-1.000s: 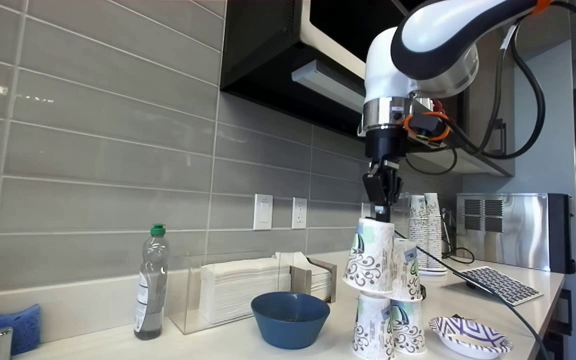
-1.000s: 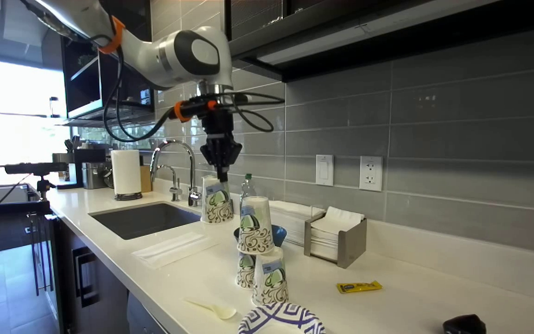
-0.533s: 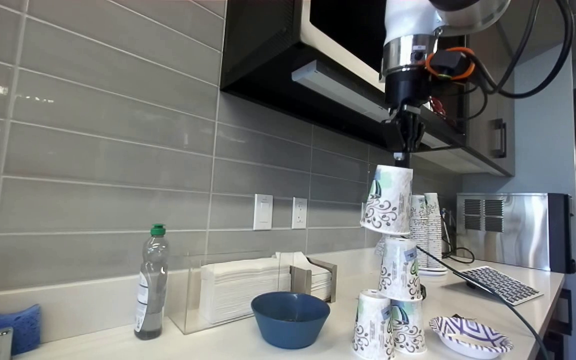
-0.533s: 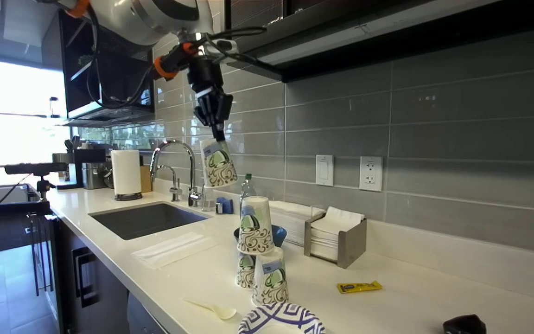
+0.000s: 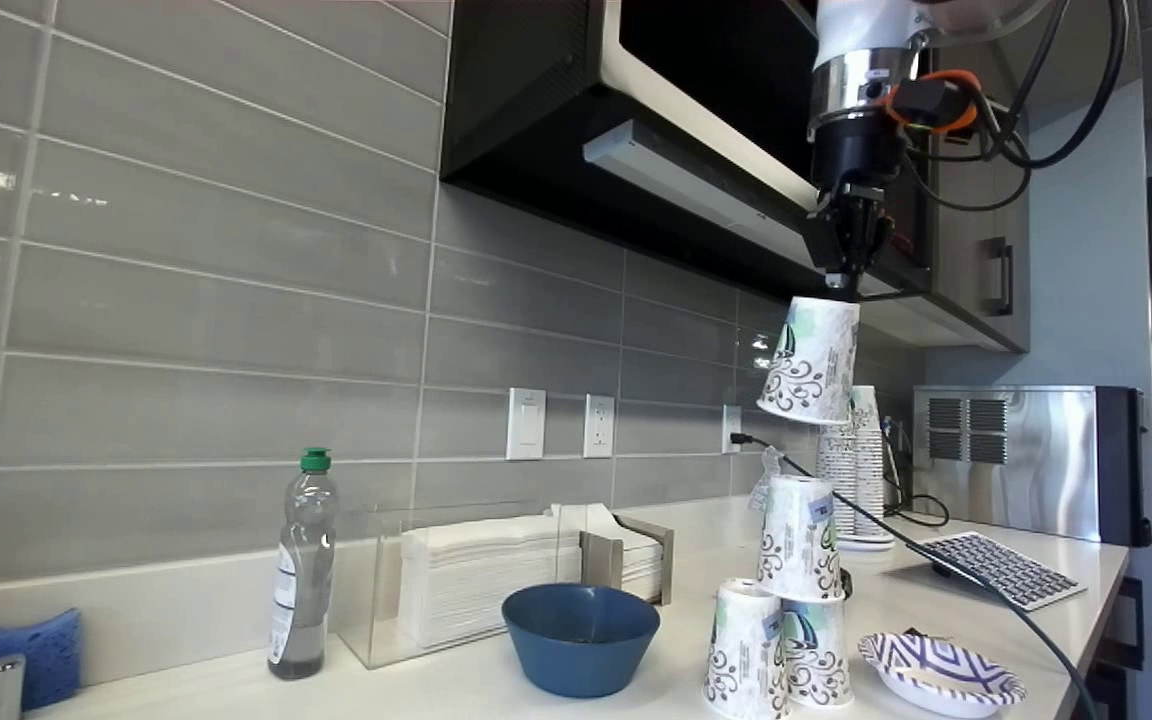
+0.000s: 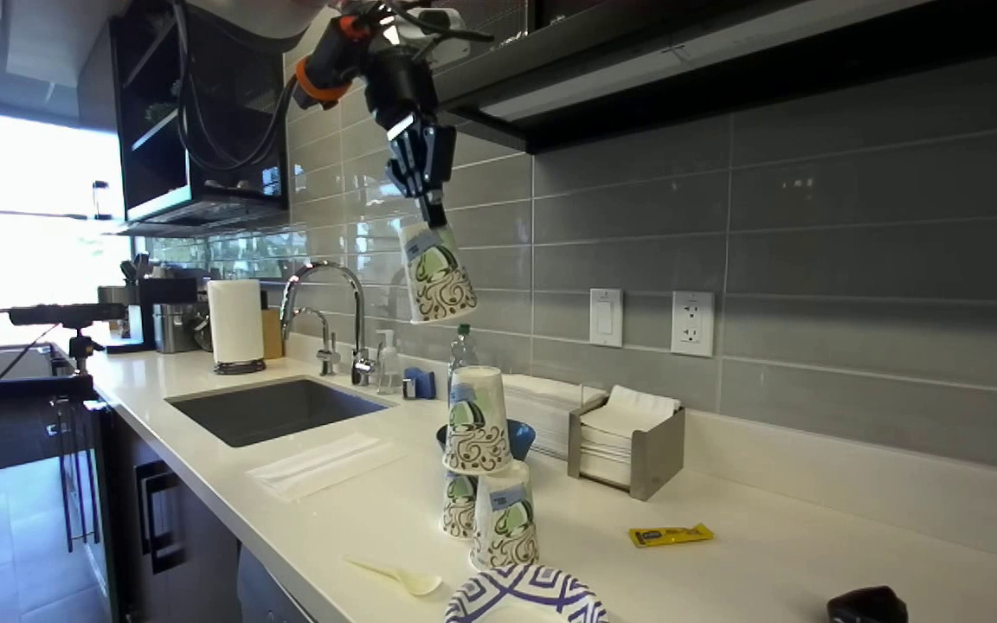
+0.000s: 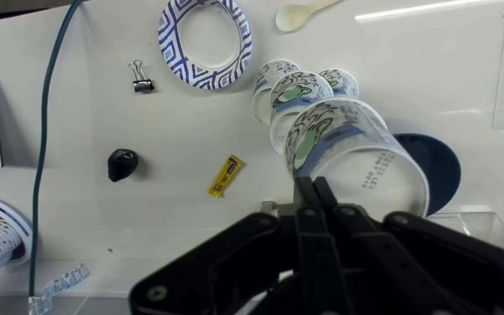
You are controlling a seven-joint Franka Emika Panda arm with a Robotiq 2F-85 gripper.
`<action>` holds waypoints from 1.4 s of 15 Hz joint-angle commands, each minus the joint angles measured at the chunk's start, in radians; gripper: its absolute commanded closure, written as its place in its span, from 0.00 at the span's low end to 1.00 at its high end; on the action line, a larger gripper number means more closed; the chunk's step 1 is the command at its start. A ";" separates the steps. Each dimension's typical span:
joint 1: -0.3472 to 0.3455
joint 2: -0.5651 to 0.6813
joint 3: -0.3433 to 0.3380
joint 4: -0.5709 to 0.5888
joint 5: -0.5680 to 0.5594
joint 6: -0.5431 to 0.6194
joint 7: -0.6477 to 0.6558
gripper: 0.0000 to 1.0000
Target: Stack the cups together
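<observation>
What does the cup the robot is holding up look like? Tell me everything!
The cup is white, looks like paper, and has dark curly swirls near its wide rim, with green and blue printing above. It's upside down, tilted, narrow bottom up; the wrist view shows letters and numbers there. The gripper pinches the bottom's edge, so it hangs in the air, higher than the three piled cups, touching none.

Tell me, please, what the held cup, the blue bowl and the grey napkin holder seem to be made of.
Held cup: likely paper, matte, with printed white wall and recessed base.
Blue bowl: smooth, low-sheen, evenly coloured; plastic or glazed ceramic, I cannot tell.
Grey napkin holder: probably brushed metal, with thin panels, dull sheen.
</observation>
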 commanded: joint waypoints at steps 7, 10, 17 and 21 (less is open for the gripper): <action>-0.024 0.076 -0.079 -0.013 0.040 0.061 -0.039 1.00; -0.022 0.105 -0.088 -0.013 0.054 0.078 -0.055 1.00; -0.025 0.144 -0.093 -0.012 0.068 0.077 -0.073 1.00; -0.026 0.154 -0.099 -0.010 0.067 0.077 -0.073 1.00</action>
